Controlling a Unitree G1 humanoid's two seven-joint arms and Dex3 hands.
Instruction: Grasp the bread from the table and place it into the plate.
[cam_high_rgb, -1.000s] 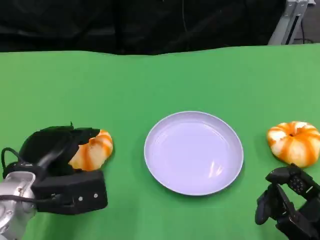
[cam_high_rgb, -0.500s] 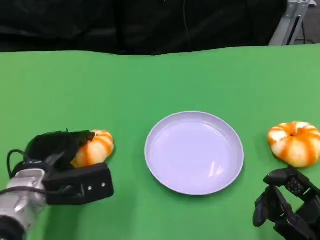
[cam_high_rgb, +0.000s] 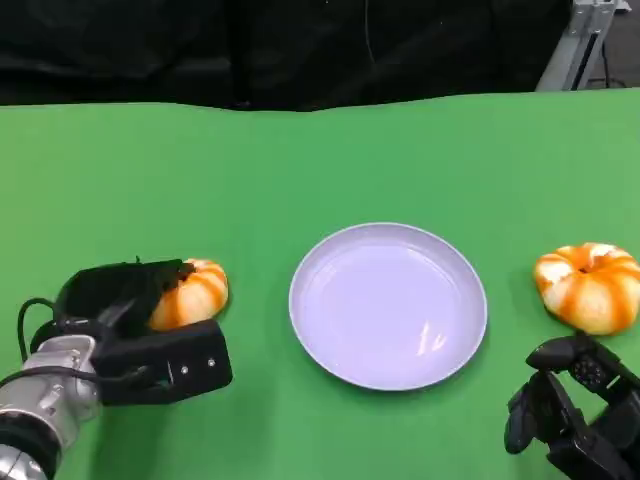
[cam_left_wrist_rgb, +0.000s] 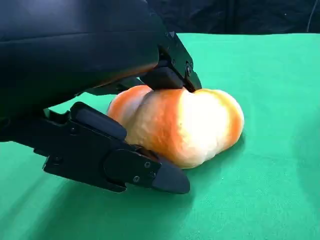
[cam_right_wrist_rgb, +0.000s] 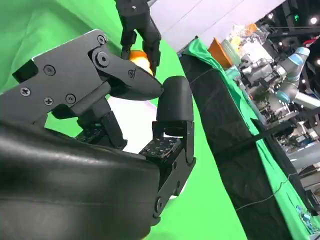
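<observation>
An orange-and-cream striped bread (cam_high_rgb: 198, 291) lies on the green table left of the plate. My left hand (cam_high_rgb: 125, 325) is open around it. In the left wrist view a finger (cam_left_wrist_rgb: 172, 70) lies over the top of the bread (cam_left_wrist_rgb: 190, 125) and the thumb (cam_left_wrist_rgb: 130, 167) lies against its base. The bread still touches the cloth. The white round plate (cam_high_rgb: 388, 305) sits mid-table with nothing on it. My right hand (cam_high_rgb: 570, 410) hovers at the near right, holding nothing, fingers loosely bent and apart (cam_right_wrist_rgb: 125, 75).
A second striped bread (cam_high_rgb: 590, 286) lies at the right edge, just beyond my right hand. The green table ends at a black backdrop behind. A metal frame (cam_high_rgb: 585, 40) stands at the far right corner.
My left hand has shifted slightly toward the plate and settled lower around the bread, which barely moved. The right hand stayed where it was.
</observation>
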